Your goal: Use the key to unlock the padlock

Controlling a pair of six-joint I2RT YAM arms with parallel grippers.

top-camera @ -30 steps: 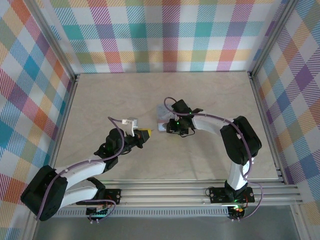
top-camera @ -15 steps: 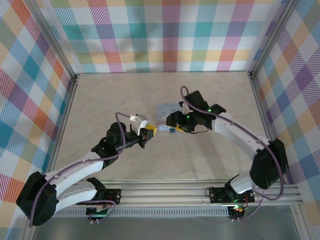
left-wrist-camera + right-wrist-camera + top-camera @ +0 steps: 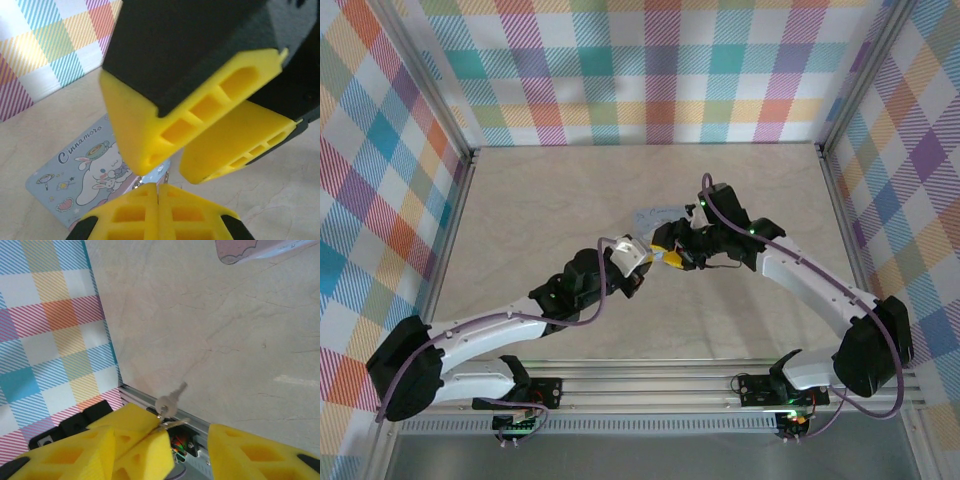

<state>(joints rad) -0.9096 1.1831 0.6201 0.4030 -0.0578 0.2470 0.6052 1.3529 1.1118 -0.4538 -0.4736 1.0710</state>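
Key (image 3: pixel 170 398) diagonal, tip toward upper right

left claw (image 3: pixel 158 190) pinched closed, right claw (image 3: pixel 162 429) spread

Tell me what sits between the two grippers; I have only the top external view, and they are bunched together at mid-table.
Observer: From the right wrist, a silver key sticks out past the tips of the left gripper, whose pads are pressed together.
Operator: Report the right gripper.
Observer: The right gripper is open, one finger on each side of the left gripper's tips, clear of the key.
Operator: Describe the card beside them.
Observer: From the left wrist, the card shows a white cartoon animal and the word "Cinnamoro".
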